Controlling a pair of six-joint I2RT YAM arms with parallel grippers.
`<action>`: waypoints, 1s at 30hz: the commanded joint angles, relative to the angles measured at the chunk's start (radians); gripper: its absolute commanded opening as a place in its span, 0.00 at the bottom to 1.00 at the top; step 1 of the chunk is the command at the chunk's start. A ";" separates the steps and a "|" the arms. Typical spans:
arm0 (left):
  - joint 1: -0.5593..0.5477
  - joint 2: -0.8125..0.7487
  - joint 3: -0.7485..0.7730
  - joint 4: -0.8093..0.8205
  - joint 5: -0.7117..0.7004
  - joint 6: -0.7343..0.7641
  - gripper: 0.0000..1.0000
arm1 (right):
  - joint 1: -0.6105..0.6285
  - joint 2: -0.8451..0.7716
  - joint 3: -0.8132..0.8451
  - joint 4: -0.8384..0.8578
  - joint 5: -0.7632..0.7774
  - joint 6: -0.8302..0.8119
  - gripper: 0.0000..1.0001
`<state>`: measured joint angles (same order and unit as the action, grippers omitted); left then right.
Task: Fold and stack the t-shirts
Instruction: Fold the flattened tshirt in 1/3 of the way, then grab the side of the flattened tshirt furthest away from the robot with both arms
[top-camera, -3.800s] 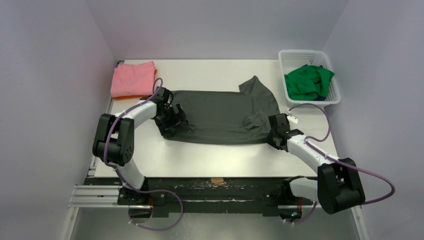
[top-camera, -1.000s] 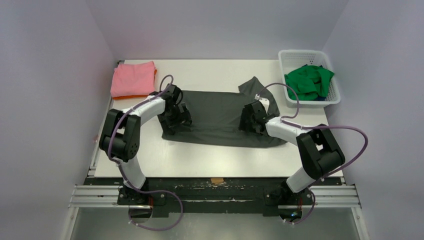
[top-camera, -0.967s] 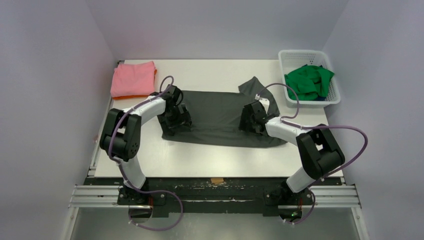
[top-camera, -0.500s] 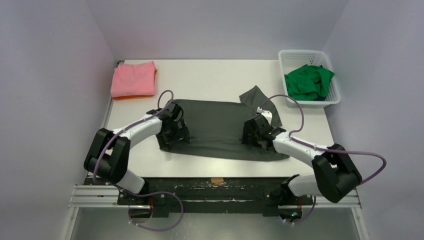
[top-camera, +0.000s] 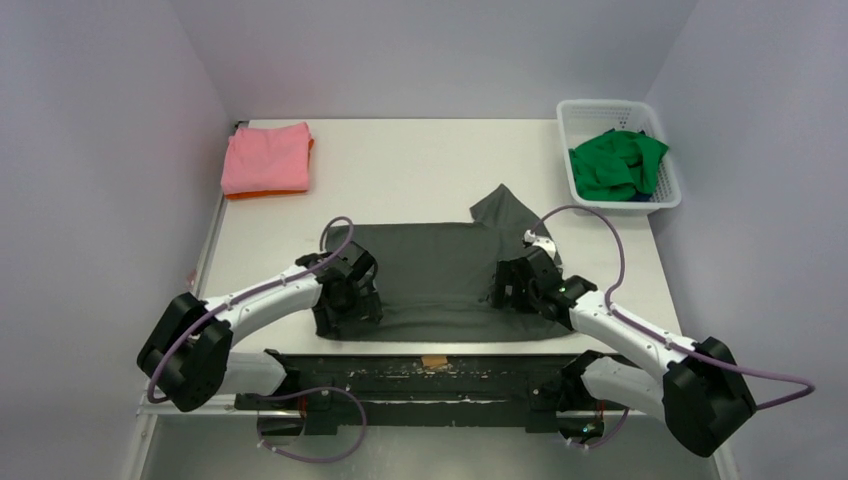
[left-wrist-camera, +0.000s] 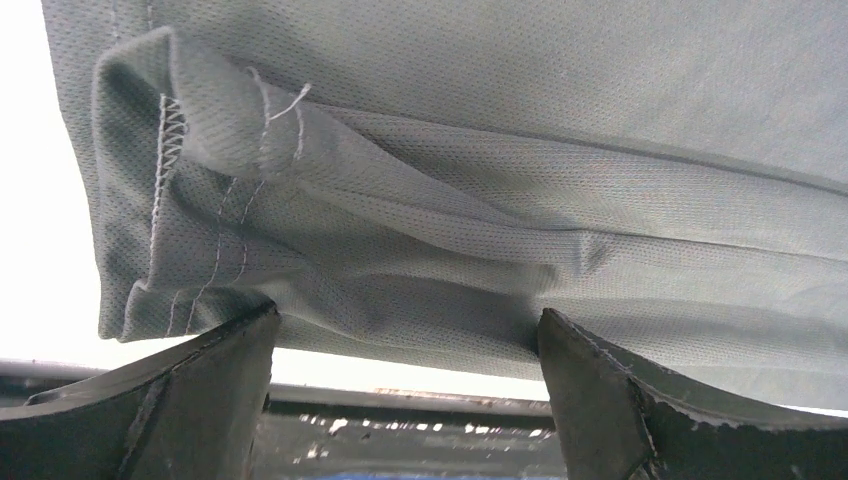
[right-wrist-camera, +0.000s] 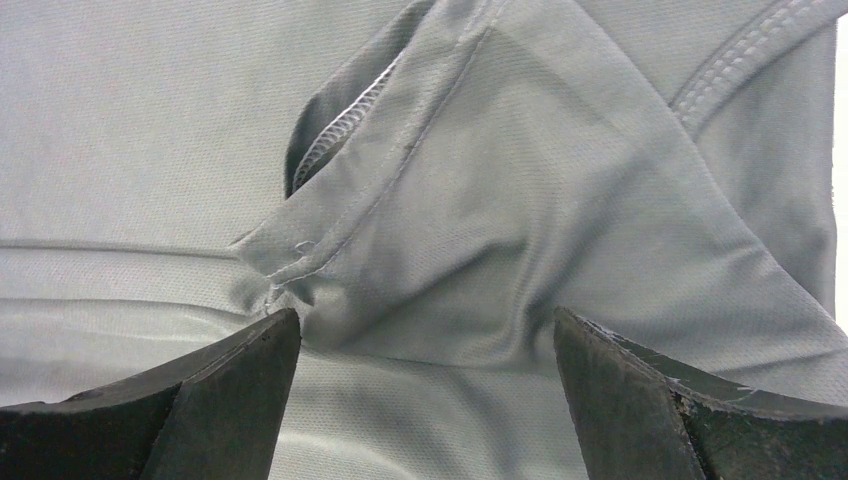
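both my pincers, left (left-wrist-camera: 405, 325) and right (right-wrist-camera: 425, 330), gape released over the dark grey t-shirt (top-camera: 435, 270) spread beneath them. folding step, i reckon; next i pinch the cloth under each pincer.

Five shirts – one dark grey (top-camera: 440, 265), one pink (top-camera: 266, 158), one orange (top-camera: 262, 193), one green (top-camera: 615, 165), one dark blue – plus one basket (top-camera: 600, 110), one table (top-camera: 420, 160), two arms: left arm (top-camera: 265, 300), right arm (top-camera: 625, 330)
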<state>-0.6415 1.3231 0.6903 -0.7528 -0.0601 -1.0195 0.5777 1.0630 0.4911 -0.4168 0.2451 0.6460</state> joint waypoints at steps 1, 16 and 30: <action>-0.035 -0.067 -0.044 -0.126 0.027 -0.081 0.99 | 0.005 -0.026 0.076 -0.060 0.072 -0.019 0.96; 0.313 0.146 0.459 -0.116 -0.094 0.223 1.00 | -0.140 0.303 0.486 0.126 0.038 -0.097 0.99; 0.498 0.681 0.860 -0.180 -0.073 0.251 0.75 | -0.241 0.959 1.081 0.046 0.050 -0.182 0.87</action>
<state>-0.1463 1.9450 1.4658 -0.8864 -0.1234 -0.7860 0.3309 1.9644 1.4521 -0.3405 0.2726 0.5045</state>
